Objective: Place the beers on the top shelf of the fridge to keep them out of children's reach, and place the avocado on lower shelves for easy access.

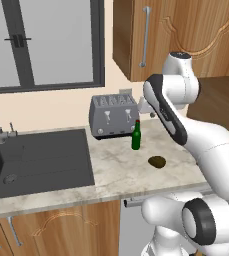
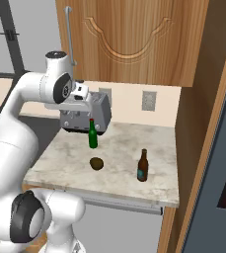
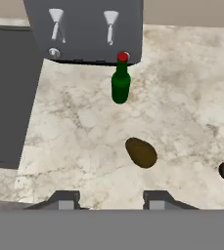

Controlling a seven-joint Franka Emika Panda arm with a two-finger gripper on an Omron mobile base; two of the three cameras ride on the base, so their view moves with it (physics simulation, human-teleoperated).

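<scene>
Hovering high over the counter (image 3: 182, 88) with nothing held, gripper (image 3: 111, 199) open, looking down on the work. Lying just ahead of the fingertips (image 3: 64, 200) and slightly right: avocado (image 3: 141, 152), long axis slanted across the view. Standing upright further ahead, close in front of the toaster (image 3: 84, 29): green bottle (image 3: 121, 80). Off toward the fridge (image 2: 218, 163) side, well apart: brown bottle (image 2: 142, 166). Probably calling for open jaws and a straight descent.
</scene>
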